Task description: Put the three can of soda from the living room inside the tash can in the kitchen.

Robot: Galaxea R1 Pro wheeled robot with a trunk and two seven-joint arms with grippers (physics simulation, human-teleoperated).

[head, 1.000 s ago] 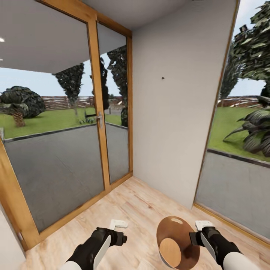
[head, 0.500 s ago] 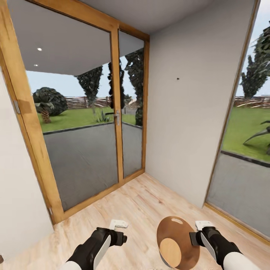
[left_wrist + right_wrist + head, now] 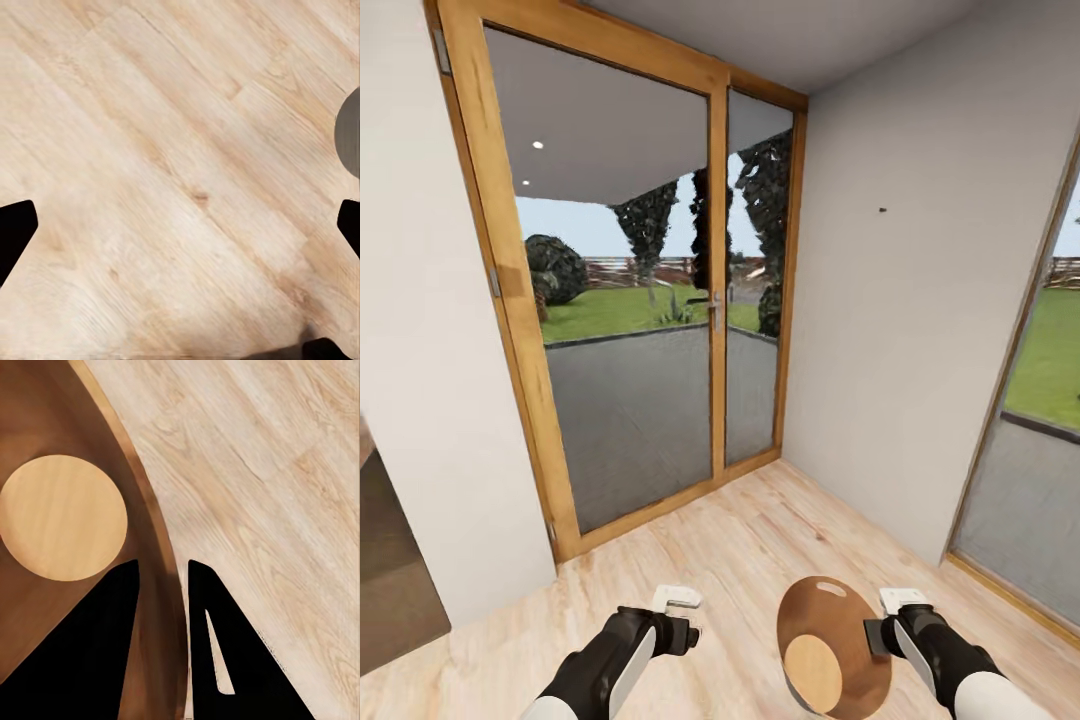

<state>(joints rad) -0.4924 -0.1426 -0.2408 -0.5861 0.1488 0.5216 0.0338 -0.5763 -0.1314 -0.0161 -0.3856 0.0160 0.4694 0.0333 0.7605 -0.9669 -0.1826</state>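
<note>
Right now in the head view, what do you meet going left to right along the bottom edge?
Left gripper held over the wood floor → trash can, its rim pinched by the fingers → right gripper.

- We count one tash can (image 3: 835, 645). It is round and brown inside.
- We count two grippers: one left gripper (image 3: 678, 603) and one right gripper (image 3: 900, 601).
- We count two robot arms, both black and white.
- We count one wooden door frame (image 3: 520, 320) with two glass panes.
- We count one door handle (image 3: 713, 303).
- We count one wood floor (image 3: 730, 560).
</note>
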